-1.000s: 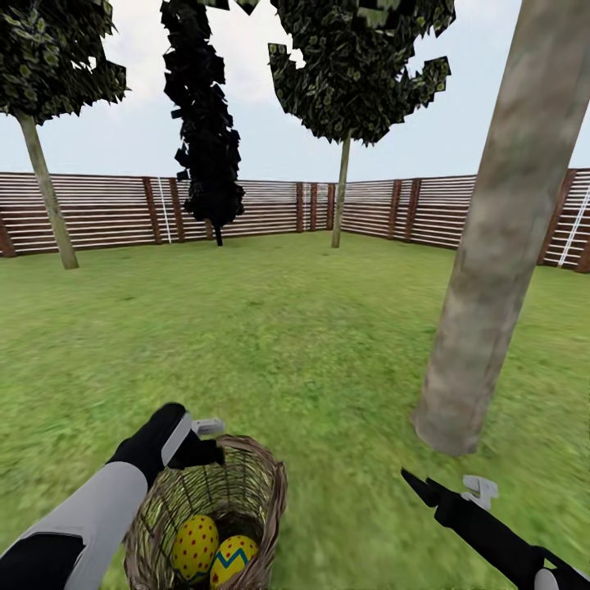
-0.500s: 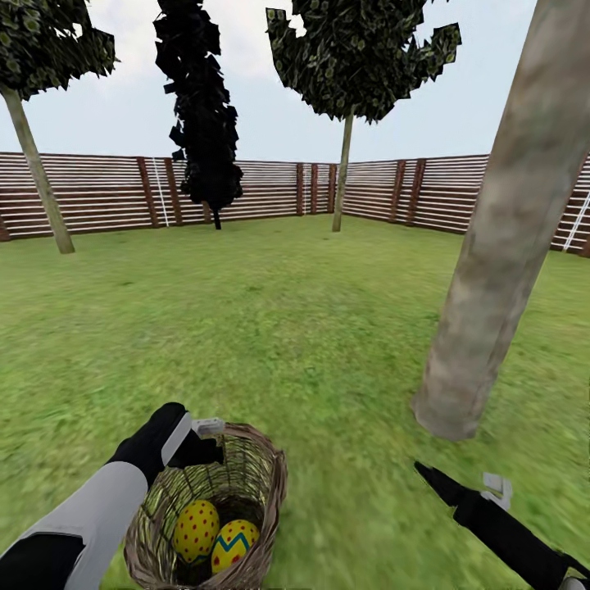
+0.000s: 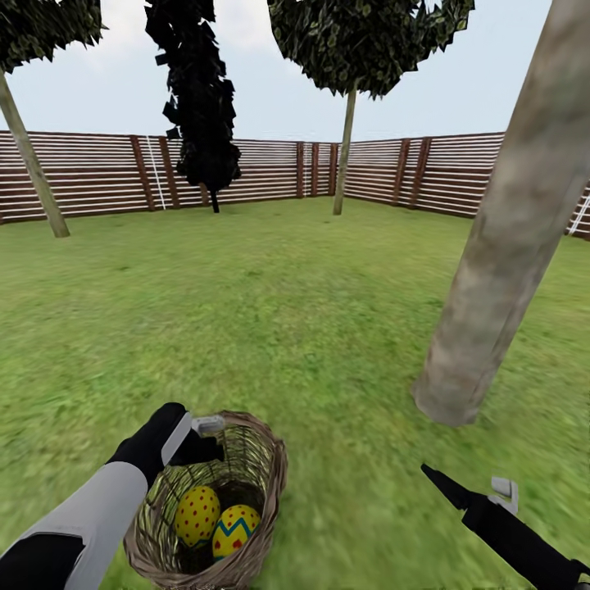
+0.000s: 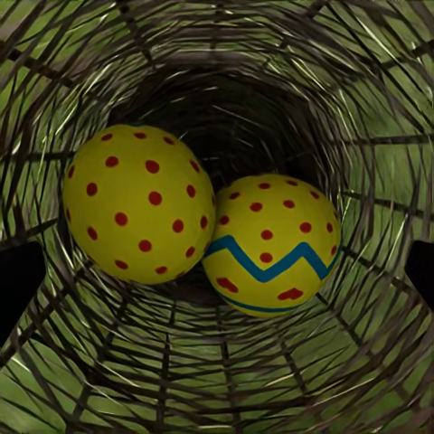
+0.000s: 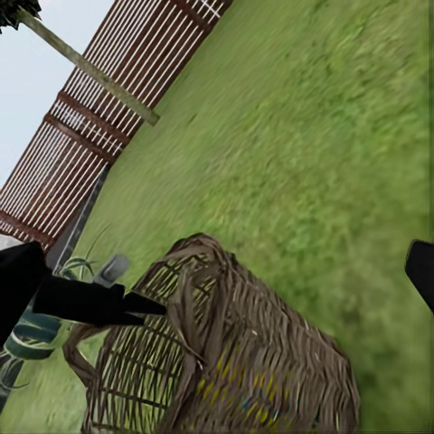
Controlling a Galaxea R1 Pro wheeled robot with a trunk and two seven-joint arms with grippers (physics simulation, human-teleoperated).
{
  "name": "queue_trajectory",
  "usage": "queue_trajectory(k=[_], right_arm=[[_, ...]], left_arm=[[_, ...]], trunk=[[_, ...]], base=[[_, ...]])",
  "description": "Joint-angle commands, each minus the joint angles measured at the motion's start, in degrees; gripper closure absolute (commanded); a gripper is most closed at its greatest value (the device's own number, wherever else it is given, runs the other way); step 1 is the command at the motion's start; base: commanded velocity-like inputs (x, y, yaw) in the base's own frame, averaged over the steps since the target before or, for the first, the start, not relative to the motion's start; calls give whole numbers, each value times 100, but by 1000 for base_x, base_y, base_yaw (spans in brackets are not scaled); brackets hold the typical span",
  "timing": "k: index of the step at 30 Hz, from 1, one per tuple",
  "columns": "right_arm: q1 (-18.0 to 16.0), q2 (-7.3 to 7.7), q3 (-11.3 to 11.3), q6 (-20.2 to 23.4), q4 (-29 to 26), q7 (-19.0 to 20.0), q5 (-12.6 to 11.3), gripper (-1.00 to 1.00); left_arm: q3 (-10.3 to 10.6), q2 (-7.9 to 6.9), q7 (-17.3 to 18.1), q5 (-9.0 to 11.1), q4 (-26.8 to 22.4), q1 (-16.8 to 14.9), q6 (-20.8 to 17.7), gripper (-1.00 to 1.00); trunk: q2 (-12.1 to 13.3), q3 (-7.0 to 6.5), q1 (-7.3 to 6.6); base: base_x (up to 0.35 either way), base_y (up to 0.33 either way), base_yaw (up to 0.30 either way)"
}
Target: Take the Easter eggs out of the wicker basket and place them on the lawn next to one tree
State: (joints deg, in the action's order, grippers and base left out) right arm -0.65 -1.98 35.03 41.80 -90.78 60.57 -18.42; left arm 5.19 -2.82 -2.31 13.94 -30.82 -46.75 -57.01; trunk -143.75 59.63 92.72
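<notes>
The wicker basket (image 3: pixel 272 463) stands on the lawn (image 3: pixel 287 311) close in front of me. Two yellow Easter eggs lie in it side by side. One is red-dotted (image 3: pixel 197 515) (image 4: pixel 136 203), the other has a blue zigzag band (image 3: pixel 235 528) (image 4: pixel 271 244). A third egg is out of view. My left gripper (image 3: pixel 205 447) hangs open at the basket's near-left rim, its fingertips (image 4: pixel 18 280) spread wide, and it holds nothing. My right gripper (image 3: pixel 438 483) is open low over the grass to the right of the basket (image 5: pixel 271 362). The nearest tree (image 3: pixel 500 270) has its thick trunk just beyond the right gripper.
A brown slat fence (image 3: pixel 385 176) closes off the far side of the garden. Before it stand a thin-trunked tree (image 3: pixel 33 168) at the left, an almost black narrow tree (image 3: pixel 197 106) and a leafy tree (image 3: pixel 346 131) mid-back. Open grass stretches between the basket and the fence.
The camera has moved, so fence, trees and trunk base sit higher in the picture. The basket rim has shifted up slightly against my left hand. My right gripper sits a little lower and further right.
</notes>
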Motion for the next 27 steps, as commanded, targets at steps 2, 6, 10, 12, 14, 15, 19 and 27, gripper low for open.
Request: queue_trajectory(k=[2,6,10,12,14,15,19,27], right_arm=[[-5,-4,11,38,-1,10,-15,-100],[-5,-4,12,39,-1,7,-13,-100],[-5,-4,12,40,-1,2,-7,-100],[-5,-4,12,40,-1,0,-5,-100],[-5,-4,12,41,-1,-4,-4,-100],[-5,-4,12,42,-1,-6,-4,-100],[-5,-4,12,42,-1,-9,-4,-100],[-6,-4,12,47,-1,-10,2,-100]], left_arm=[[43,-8,-24,47,-9,-1,53,-100],[51,-8,-24,47,-11,-2,111,-100],[116,-8,-24,47,-12,-2,181,-100],[182,-8,-24,47,-8,-4,236,-100],[222,-8,-24,47,-6,-4,270,-100],[236,-8,-24,47,-5,-5,285,-100],[254,-8,-24,47,-4,-4,306,-100],[262,-8,-24,47,-3,-5,346,-100]], trunk=[[-5,50,4],[-11,139,14],[-16,228,24],[-19,272,29],[-21,316,35],[-23,338,37],[-28,427,47],[-39,604,68]], base=[[0,0,0],[0,0,0],[0,0,0],[0,0,0],[0,0,0],[0,0,0],[0,0,0],[0,0,0]])
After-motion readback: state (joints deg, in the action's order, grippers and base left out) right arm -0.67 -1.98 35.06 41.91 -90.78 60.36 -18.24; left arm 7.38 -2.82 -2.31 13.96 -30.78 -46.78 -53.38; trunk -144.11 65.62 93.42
